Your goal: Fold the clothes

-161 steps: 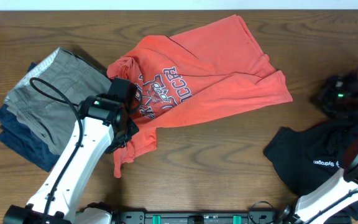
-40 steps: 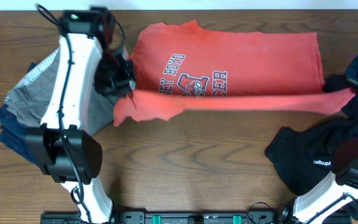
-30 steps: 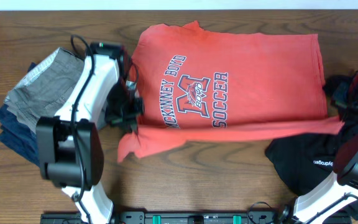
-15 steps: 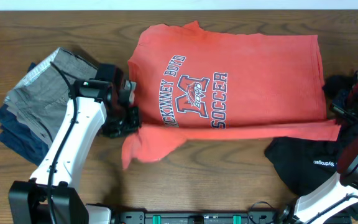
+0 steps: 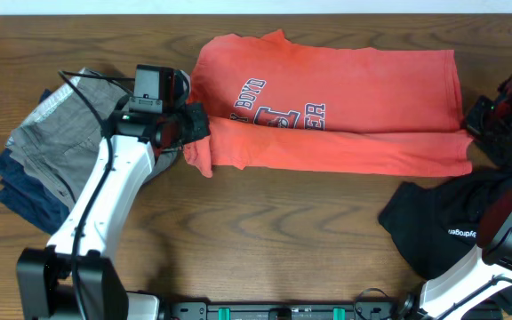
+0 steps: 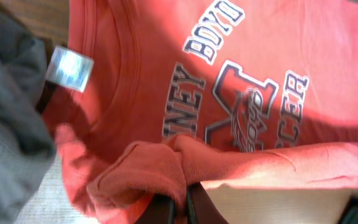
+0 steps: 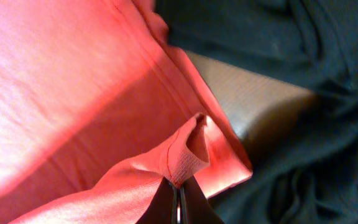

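Observation:
A red T-shirt (image 5: pixel 327 107) with navy soccer lettering lies spread across the far middle of the table, its near long edge folded up over the print. My left gripper (image 5: pixel 189 124) is shut on the shirt's bunched left corner (image 6: pixel 160 171). My right gripper (image 5: pixel 480 114) is shut on the shirt's right corner (image 7: pixel 188 152), held just above the cloth. The print (image 6: pixel 241 112) shows half covered in the left wrist view.
A stack of folded grey and navy clothes (image 5: pixel 52 151) sits at the left, touching the left arm. A crumpled black garment (image 5: pixel 452 231) lies at the near right, and black cloth (image 7: pixel 291 74) lies beside the shirt's right edge.
Both grippers carried the shirt's near edge away from the table front and over the print. The lettering is now half covered and the hanging left sleeve is drawn in.

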